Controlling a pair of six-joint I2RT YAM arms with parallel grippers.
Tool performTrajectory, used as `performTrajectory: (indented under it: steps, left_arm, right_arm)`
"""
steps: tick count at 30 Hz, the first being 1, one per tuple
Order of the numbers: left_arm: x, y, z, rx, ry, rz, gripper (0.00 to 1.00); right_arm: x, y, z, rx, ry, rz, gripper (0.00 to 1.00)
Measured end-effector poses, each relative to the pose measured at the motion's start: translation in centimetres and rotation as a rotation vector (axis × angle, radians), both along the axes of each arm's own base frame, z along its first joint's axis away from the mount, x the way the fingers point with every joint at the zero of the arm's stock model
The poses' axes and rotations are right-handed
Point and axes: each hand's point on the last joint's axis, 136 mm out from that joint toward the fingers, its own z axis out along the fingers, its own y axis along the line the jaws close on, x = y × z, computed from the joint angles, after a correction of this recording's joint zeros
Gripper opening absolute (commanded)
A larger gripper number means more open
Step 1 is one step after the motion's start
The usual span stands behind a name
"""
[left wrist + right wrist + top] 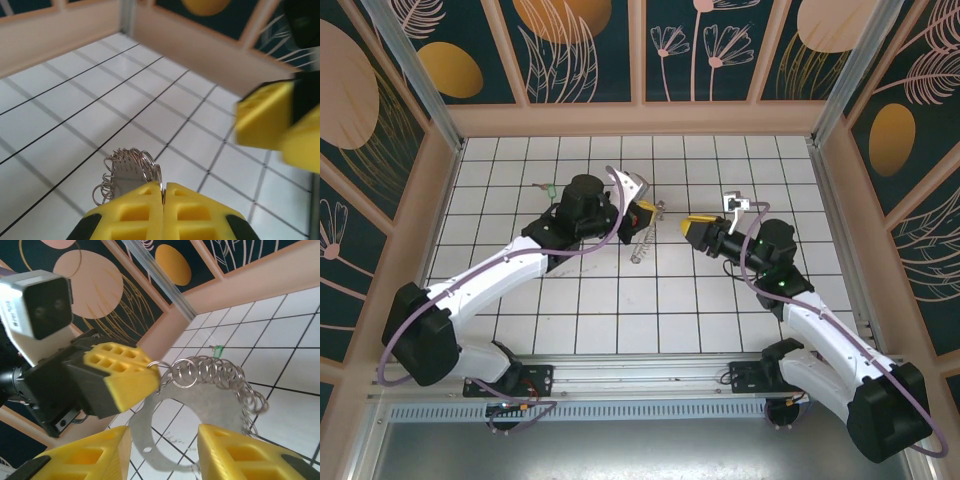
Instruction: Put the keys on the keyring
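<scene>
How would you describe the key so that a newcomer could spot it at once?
On the white tiled floor, look just left of the left arm's black wrist. The key lies there alone; its bright green head sets it apart from the silvery rings of the keyring.

Your left arm [490,275] and right arm [820,330] share one build: smooth white shells over the long links, bulky black housings at the joints; a lilac cable [395,345] loops along the outside of each; the bases [512,383] are squat black blocks; your left gripper [163,192] and right gripper [162,434] carry bright yellow fingers [235,452] moulded with square pockets and backed in black; a pale grey, boxy camera [35,302] with two dark lenses rides the left wrist.
</scene>
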Motion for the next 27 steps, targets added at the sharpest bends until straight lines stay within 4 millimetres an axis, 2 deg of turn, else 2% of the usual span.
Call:
performTrajectory:
  steps: [9, 15, 20, 27]
  left_arm:
    - [4.4, 5.6, -5.3, 0.298, 0.009, 0.359, 0.0]
    - [5.5, 7.6, -9.1, 0.452, 0.047, 0.455, 0.0]
    - [5.4, 7.3, -12.7, 0.522, 0.11, 0.439, 0.0]
    - [3.1, 4.0, -17.6, 0.505, 0.22, 0.335, 0.0]
  right_arm:
    - [0.2, -0.7, -3.8, -0.024, 0.091, -0.051, 0.4]
    - [0.3, -1.0, -5.1, -0.03, 0.126, -0.072, 0.4]
    - [0.3, -1.3, -6.0, -0.035, 0.149, -0.088, 0.4]
    - [0.0, -1.5, -7.2, -0.045, 0.174, -0.1, 0.41]
